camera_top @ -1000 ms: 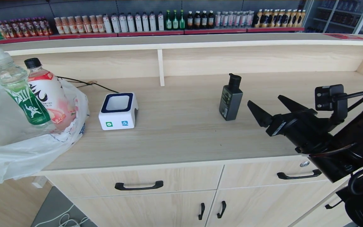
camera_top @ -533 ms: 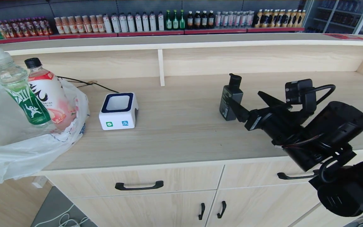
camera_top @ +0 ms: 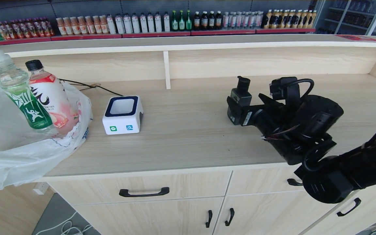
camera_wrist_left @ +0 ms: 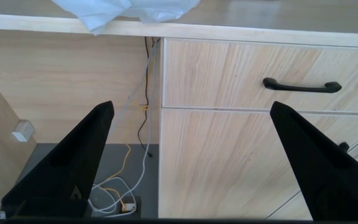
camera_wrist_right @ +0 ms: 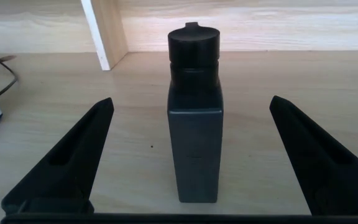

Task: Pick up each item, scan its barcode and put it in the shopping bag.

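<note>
Head view: green bottle [camera_top: 21, 98] and pink bottle [camera_top: 52, 98] already stand in the shopping bag [camera_top: 11, 156] at left. The dark bottle [camera_wrist_right: 194, 143] stands upright on the counter [camera_top: 191, 137] at right, between the spread fingers of my right pincer [camera_wrist_right: 191, 106], ungripped; grasp, scan and bagging remain, I judge.

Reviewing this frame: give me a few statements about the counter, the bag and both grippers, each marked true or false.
1. The dark bottle stands upright on the counter. True.
2. The right gripper is shut on the dark bottle. False: it is open, one finger on each side of the bottle.
3. A green bottle and a pink bottle are in the shopping bag. True.
4. The scanner lies inside the bag. False: it sits on the counter beside the bag.
5. The left gripper holds a bottle. False: it is open and empty, facing a cabinet drawer.
</note>
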Motion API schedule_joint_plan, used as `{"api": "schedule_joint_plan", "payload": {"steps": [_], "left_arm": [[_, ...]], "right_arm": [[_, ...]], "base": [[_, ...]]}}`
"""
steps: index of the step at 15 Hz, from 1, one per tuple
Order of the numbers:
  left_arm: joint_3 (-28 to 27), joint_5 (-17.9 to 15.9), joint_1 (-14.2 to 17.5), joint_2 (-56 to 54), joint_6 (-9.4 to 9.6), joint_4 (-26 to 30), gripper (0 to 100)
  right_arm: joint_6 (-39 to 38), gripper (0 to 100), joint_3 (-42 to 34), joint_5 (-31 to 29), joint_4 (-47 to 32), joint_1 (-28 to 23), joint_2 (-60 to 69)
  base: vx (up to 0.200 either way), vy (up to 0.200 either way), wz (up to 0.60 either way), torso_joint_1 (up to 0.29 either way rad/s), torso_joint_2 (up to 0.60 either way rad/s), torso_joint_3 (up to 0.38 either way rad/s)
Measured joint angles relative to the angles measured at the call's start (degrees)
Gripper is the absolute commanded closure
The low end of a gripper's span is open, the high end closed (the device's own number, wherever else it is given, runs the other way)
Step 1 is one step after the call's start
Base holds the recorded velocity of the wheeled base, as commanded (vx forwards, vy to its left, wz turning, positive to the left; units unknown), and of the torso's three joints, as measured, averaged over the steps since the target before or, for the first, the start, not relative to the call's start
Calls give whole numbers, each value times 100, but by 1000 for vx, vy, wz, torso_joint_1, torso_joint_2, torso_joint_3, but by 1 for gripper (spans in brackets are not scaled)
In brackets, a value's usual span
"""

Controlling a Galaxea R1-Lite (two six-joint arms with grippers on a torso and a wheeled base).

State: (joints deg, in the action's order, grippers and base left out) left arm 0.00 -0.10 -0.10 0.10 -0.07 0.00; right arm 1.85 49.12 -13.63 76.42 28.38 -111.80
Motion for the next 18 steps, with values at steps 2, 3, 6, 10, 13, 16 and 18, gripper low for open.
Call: {"api": "schedule_joint_plan", "payload": {"steps": [2, 3, 6, 10, 13, 16, 18], "left_arm": [[0, 0, 0, 0, 0, 0, 0], [0, 0, 0, 0, 0, 0, 0], [0, 0, 0, 0, 0, 0, 0], [0, 0, 0, 0, 2, 0, 0], [0, 0, 5, 0, 0, 0, 0], [0, 0, -1, 0, 0, 0, 0], [0, 0, -1, 0, 0, 0, 0]], "right_arm": [[0, 0, 193, -27, 0, -18, -187], [-2, 0, 308, -51, 0, -29, -284], [13, 0, 577, -77, -1, -11, -536], [33, 0, 1243, -73, -69, -33, -912], [30, 0, 1395, -43, -118, -101, -1072], [17, 0, 1406, -20, -116, -187, -1141], [15, 0, 1399, -22, -101, -201, -1172]], "base": [[0, 0, 0, 0, 0, 0], [0, 0, 0, 0, 0, 0], [0, 0, 0, 0, 0, 0], [0, 0, 0, 0, 0, 0], [0, 0, 0, 0, 0, 0], [0, 0, 0, 0, 0, 0], [0, 0, 0, 0, 0, 0]]}}
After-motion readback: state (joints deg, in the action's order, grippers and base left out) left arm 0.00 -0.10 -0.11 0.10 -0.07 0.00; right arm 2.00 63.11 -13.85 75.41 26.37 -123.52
